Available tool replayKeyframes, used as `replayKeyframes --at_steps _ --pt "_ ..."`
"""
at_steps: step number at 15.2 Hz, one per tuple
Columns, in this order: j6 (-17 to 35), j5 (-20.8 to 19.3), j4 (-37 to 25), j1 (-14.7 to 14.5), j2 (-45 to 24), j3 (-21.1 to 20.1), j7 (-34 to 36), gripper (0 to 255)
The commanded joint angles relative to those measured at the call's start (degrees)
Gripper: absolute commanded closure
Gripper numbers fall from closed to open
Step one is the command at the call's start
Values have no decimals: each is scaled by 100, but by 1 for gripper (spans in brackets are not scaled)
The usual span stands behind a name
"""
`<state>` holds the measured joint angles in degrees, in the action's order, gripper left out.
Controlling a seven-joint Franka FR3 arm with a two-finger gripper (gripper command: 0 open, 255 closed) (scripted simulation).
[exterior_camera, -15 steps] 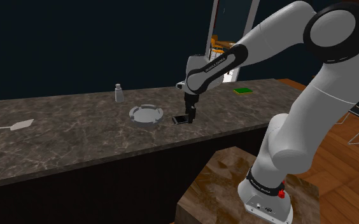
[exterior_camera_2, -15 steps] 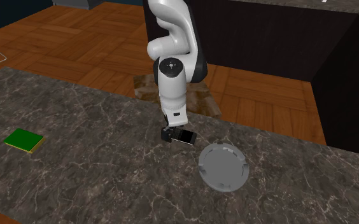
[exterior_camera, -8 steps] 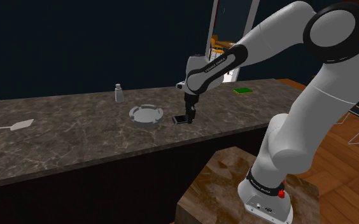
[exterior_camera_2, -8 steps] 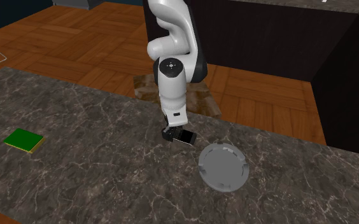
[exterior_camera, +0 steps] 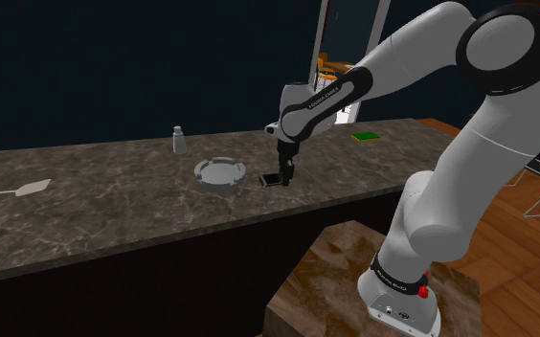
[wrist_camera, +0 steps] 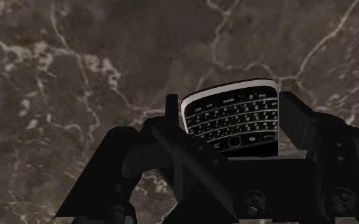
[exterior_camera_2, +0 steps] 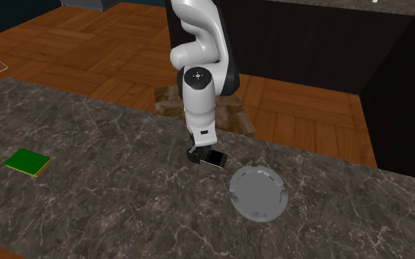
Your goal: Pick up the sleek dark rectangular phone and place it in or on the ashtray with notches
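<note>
At the tabletop's [exterior_camera: 115, 201] front edge in the shoulder view, the end effector [exterior_camera: 285, 172] points straight down over the phone [exterior_camera: 272, 179], and nothing has visibly shifted across the last second: arm, phone and ashtray [exterior_camera: 204, 172] sit in the same places in all three pairs of exterior frames. My reading is that the approach is done and the grasp is being made or has just been made, with the lift not yet begun. From the wrist view, the end effector [wrist_camera: 232, 102] has its two fingers drawn in against the long sides of the phone [wrist_camera: 232, 121], clasping it. The phone is a dark keyboard model with a pale rim. It lies just beside the grey ashtray [exterior_camera_2: 235, 187], on the side towards the arm in the second exterior view, and the two are not touching. Hard to make out: the hand's own body covers everything below the phone's keyboard rows, the end effector [exterior_camera_2: 197, 153] overlaps one end of the phone [exterior_camera_2: 215, 157], and I cannot tell whether the phone has left the tabletop at all. The ashtray's notches read clearly in the shoulder view but are faint from above.
</note>
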<state>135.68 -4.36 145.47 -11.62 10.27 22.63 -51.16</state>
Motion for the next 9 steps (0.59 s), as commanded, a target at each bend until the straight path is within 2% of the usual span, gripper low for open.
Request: replayKeyframes --at_steps 1,9 --pt "-88 -25 -29 7 63 -10 20 255" --pt "-791 -156 -314 45 498 -97 141 255"
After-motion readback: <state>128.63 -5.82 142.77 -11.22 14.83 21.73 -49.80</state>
